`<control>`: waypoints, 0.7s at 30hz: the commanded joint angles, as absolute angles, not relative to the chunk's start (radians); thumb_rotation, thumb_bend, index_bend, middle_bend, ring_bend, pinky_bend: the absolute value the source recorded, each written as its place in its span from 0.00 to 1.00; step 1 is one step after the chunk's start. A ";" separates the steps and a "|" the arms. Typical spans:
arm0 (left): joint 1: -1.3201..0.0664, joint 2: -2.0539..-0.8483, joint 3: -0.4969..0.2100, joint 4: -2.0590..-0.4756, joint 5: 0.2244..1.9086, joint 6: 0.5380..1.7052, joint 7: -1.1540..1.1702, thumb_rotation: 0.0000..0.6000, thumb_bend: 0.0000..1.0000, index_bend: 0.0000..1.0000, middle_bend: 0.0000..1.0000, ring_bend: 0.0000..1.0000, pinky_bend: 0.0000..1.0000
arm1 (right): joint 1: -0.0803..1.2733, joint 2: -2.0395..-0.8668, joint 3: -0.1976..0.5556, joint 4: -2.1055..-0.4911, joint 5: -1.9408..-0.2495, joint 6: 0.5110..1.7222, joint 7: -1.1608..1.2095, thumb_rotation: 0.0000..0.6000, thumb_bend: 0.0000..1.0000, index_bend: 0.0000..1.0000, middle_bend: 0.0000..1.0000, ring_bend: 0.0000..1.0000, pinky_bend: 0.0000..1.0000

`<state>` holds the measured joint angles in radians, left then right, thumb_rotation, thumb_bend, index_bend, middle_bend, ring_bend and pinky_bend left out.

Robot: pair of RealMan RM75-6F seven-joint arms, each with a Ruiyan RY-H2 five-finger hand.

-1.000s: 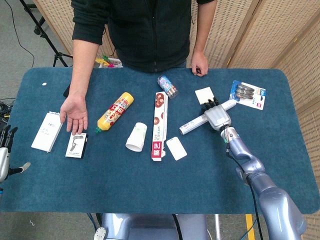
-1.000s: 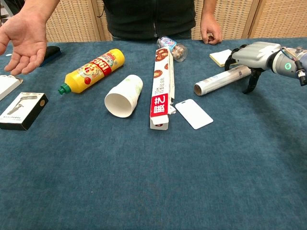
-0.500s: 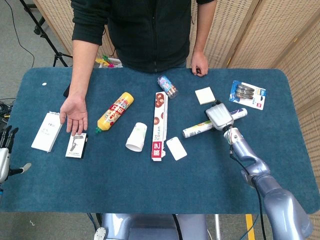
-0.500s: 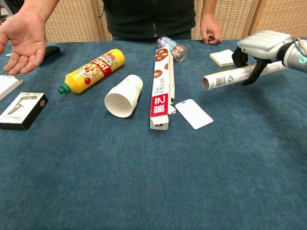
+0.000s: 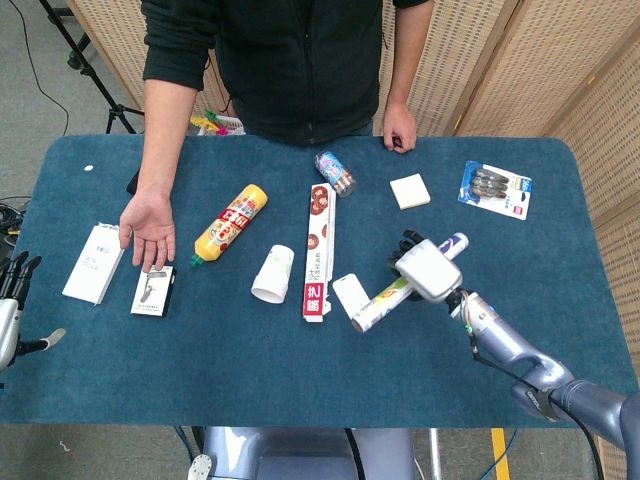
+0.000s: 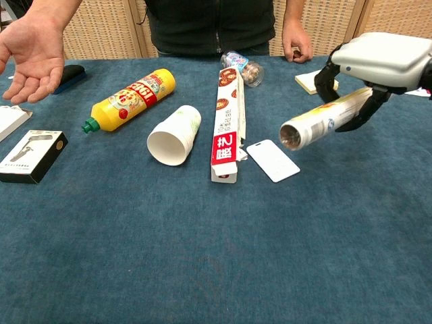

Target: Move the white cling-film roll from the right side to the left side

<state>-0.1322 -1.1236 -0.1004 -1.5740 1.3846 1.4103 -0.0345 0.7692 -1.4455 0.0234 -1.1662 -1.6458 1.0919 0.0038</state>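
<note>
The right hand (image 5: 426, 270) has its fingers wrapped around the white cling-film roll (image 6: 324, 122), gripping nearer the far end, lifted clear of the counter (image 5: 300, 370) above the white card (image 6: 273, 160) (right of centre). The long carton (image 5: 318, 248) and paper cup (image 5: 274, 273) lie between it and the left side. The left hand (image 5: 10, 305) waits at the near-left edge, fingers spread.

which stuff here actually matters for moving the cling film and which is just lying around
Part of the job:
cling-film roll, held up off the table
right hand, gripping the roll

Just lying about:
yellow bottle
paper cup
long carton
white card
notepad
small black box
</note>
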 commanded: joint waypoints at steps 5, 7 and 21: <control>-0.127 -1.109 -0.092 -1.572 1.397 1.412 -0.070 1.00 0.00 0.00 0.00 0.00 0.00 | 0.792 -1.457 -0.012 -1.430 -1.741 1.052 -0.289 1.00 0.78 0.64 0.62 0.41 0.24; -0.126 -1.107 -0.092 -1.571 1.398 1.413 -0.078 1.00 0.00 0.00 0.00 0.00 0.00 | 0.805 -1.491 -0.009 -1.442 -1.747 1.028 -0.332 1.00 0.78 0.64 0.62 0.41 0.24; -0.131 -1.090 -0.087 -1.565 1.395 1.387 -0.124 1.00 0.00 0.00 0.00 0.00 0.00 | 0.881 -1.781 0.095 -1.349 -1.690 0.905 -0.649 1.00 0.78 0.64 0.63 0.42 0.25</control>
